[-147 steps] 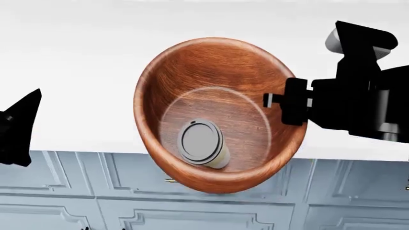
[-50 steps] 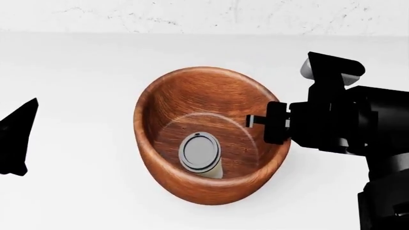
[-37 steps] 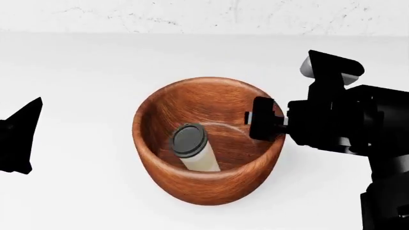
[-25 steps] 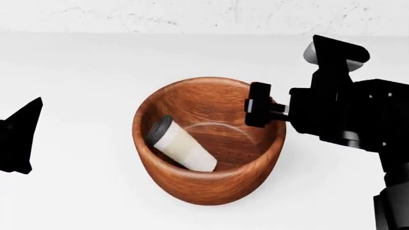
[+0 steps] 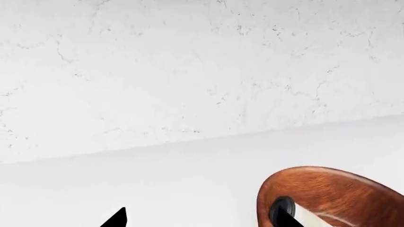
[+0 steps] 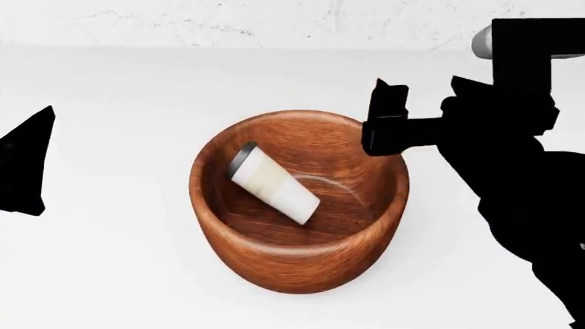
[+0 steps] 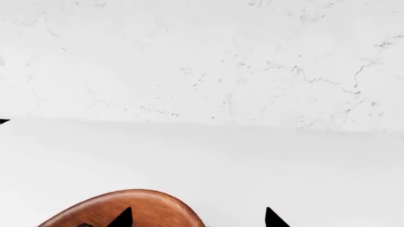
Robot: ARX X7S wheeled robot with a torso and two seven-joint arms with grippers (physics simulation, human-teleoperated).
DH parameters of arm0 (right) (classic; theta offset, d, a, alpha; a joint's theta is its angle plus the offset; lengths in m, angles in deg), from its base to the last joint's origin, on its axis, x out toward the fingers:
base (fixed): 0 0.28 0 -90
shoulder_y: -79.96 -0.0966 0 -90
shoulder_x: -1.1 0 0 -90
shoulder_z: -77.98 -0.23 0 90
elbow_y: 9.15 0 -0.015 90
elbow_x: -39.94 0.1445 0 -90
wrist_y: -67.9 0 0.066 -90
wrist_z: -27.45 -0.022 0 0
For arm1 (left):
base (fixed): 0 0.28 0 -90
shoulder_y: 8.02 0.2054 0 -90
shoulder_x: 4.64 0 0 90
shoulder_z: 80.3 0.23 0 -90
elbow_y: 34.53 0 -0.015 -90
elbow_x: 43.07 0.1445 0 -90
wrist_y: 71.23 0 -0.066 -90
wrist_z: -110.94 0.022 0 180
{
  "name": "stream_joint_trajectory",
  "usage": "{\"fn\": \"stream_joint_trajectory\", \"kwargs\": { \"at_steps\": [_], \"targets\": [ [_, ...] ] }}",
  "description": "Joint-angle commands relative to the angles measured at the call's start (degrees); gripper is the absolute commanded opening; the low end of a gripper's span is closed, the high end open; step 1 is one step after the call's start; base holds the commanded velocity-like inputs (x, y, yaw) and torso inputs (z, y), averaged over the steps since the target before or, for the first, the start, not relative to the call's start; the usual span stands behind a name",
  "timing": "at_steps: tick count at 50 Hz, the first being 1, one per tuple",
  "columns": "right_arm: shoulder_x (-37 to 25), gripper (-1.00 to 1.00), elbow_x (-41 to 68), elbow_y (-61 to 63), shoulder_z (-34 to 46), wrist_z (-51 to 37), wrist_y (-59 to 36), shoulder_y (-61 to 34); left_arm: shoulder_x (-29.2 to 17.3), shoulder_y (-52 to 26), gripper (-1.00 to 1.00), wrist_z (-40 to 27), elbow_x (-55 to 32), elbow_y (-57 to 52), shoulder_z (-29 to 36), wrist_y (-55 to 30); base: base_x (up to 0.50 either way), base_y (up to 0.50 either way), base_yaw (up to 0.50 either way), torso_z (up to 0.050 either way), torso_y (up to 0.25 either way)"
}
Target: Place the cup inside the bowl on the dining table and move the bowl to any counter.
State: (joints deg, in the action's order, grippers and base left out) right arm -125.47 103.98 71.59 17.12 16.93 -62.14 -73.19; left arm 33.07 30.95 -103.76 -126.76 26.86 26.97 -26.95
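Note:
The reddish-brown wooden bowl (image 6: 297,264) stands upright on the white counter (image 6: 109,103). The cream-white cup (image 6: 274,185) lies on its side inside it, with its dark-grey lid (image 6: 242,159) towards the back left. My right gripper (image 6: 384,130) is open and empty, just above the bowl's right rim and apart from it. In the right wrist view the gripper (image 7: 197,218) has its tips spread over the bowl's edge (image 7: 151,205). My left gripper (image 6: 27,164) is open and empty, well left of the bowl. The left wrist view (image 5: 202,220) shows the bowl (image 5: 353,189) and the lid (image 5: 281,210). The dining table is out of view.
A white, faintly grey-veined wall (image 6: 274,20) backs the counter close behind the bowl. It also fills the upper part of the left wrist view (image 5: 189,71) and the right wrist view (image 7: 202,56). White counter top lies all round the bowl.
The bowl went from tilted and held at its right rim to standing flat on the counter. My right gripper let go and rose. The cup tipped onto its side.

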Motion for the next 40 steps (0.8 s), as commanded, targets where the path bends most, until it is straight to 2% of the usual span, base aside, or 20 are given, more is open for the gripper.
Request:
{"fn": "stream_joint_trajectory", "kwargs": {
  "at_steps": [1, 7, 18, 21, 28, 40],
  "targets": [
    [-4.37, 1.0, -1.77, 9.97, -0.94, -1.12, 3.63, 3.92, 2.69, -5.24, 1.0, -1.43, -0.05, 1.94, 1.65, -1.85, 0.0, 0.0, 0.0, 0.0, 0.0],
    [-4.91, 1.0, -0.92, 10.83, -1.44, -1.28, 2.6, 2.17, 2.45, -7.21, 1.0, -2.27, -1.15, 2.22, 1.47, -2.71, 0.0, 0.0, 0.0, 0.0, 0.0],
    [-3.81, 1.0, 2.78, 10.27, -3.33, -4.5, -0.55, -2.54, 6.66, -17.65, 1.0, -5.42, -4.31, 7.26, 4.32, -7.44, 0.0, 0.0, 0.0, 0.0, 0.0],
    [-3.44, 1.0, 3.19, 10.06, -3.52, -5.2, -0.92, -3.15, 6.52, -17.91, 1.0, -5.81, -5.61, 7.53, 3.85, -7.41, 0.0, 0.0, 0.0, 0.0, 0.0],
    [-1.94, 1.0, 2.95, 8.18, -3.1, -5.32, -2.6, -8.32, 7.57, -25.91, 1.0, -7.67, -7.76, 9.91, 5.51, -11.57, 0.0, 0.0, 0.0, 0.0, 0.0],
    [-1.74, 1.0, 4.27, 7.53, -4.32, -6.43, -4.1, -12.76, 9.1, -33.83, 1.0, -8.1, -9.4, 14.41, 6.69, -14.68, 0.0, 0.0, 0.0, 0.0, 0.0]
  ]
}}
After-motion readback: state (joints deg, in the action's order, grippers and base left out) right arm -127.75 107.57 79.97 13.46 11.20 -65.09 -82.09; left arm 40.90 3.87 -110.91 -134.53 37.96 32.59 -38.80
